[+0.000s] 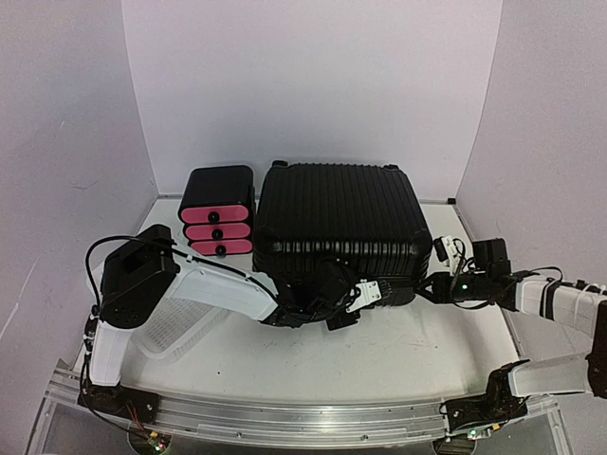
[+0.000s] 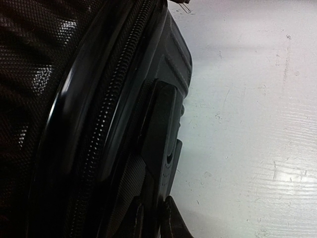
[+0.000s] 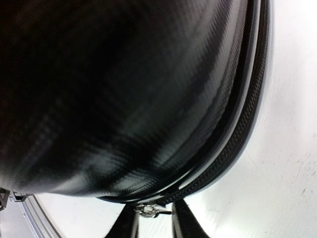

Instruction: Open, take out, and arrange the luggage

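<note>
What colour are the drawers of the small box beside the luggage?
The drawers are pink; the top external view shows them best.

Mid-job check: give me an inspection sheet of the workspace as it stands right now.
Surface: white table, scuffed.
Job's things: luggage lying flat, zipper closed.
Clutter: black box with three pink drawers beside the luggage's left side; white mesh basket under the left arm.
Grippers: left tool shut at the luggage's seam, grip unclear; right tool jaws apart around the zipper pull.
Cables: black loop on the left arm; wires by the right tool.
Surroundings: white backdrop panels; metal rail at the near edge.
</note>
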Tool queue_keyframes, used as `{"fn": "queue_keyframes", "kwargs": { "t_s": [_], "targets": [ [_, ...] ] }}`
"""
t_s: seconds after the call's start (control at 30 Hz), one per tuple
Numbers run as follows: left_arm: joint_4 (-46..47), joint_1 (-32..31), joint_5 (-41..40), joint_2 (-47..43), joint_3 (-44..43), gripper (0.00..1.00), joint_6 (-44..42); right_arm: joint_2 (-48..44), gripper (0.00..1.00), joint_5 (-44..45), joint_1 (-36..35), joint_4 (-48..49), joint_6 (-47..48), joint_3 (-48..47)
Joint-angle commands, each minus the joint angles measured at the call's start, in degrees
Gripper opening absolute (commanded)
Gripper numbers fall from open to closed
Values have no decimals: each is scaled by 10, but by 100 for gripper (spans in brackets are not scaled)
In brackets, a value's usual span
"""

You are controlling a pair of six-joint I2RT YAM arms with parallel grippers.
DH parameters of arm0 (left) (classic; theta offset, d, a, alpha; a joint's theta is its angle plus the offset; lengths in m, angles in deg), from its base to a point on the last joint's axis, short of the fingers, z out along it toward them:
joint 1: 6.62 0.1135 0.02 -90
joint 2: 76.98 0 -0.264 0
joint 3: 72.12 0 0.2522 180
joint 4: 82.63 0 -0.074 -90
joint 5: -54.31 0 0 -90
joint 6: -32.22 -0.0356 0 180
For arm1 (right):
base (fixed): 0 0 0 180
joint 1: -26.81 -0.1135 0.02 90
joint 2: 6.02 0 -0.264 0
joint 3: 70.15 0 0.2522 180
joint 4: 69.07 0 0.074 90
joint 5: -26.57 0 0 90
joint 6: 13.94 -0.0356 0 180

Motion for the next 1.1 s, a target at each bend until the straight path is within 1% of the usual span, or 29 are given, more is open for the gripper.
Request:
{"fn": "queue_keyframes", "kwargs": {
  "t_s": [0.0, 0.1, 0.17, 0.27, 0.37, 0.5, 0.63, 0.67, 0.73, 0.77, 0.87, 0.9, 1.0, 1.07],
  "targets": [
    [-16, 25, -88, -13, 7, 3, 49, -11, 21, 49, -5, 32, 2, 1],
    [-16, 24, -107, -12, 9, 0, 55, -23, 20, 60, -5, 18, 6, 0],
    [-16, 24, -114, -13, 14, 0, 57, -32, 14, 73, -4, 3, 10, 1],
    [-16, 24, -114, -14, 17, 0, 58, -47, 12, 92, -4, -8, 16, 7],
    [-16, 24, -112, -17, 21, 0, 60, -61, 4, 105, -4, -20, 24, 8],
    [-16, 25, -112, -19, 23, 0, 63, -52, 0, 111, -5, -32, 40, 1],
    [-16, 25, -123, -21, 31, 0, 63, -52, 0, 122, -4, -46, 61, -7],
    [-15, 24, -127, -22, 34, 0, 64, -54, 2, 123, -4, -54, 69, -10],
    [-16, 24, -132, -24, 40, 0, 64, -58, 13, 127, -3, -62, 79, -13],
    [-16, 24, -132, -24, 43, 0, 63, -57, 13, 124, -1, -62, 83, -13],
    [-16, 24, -132, -26, 47, 0, 64, -45, 11, 134, 0, -56, 94, -14],
    [-15, 24, -131, -27, 48, 0, 66, -38, 9, 141, 0, -47, 94, -14],
    [-15, 25, -125, -27, 48, 0, 69, -16, 5, 133, 1, -19, 96, -18],
    [-16, 25, -121, -28, 47, 0, 73, -13, 5, 136, 1, -17, 98, -22]
  ]
}}
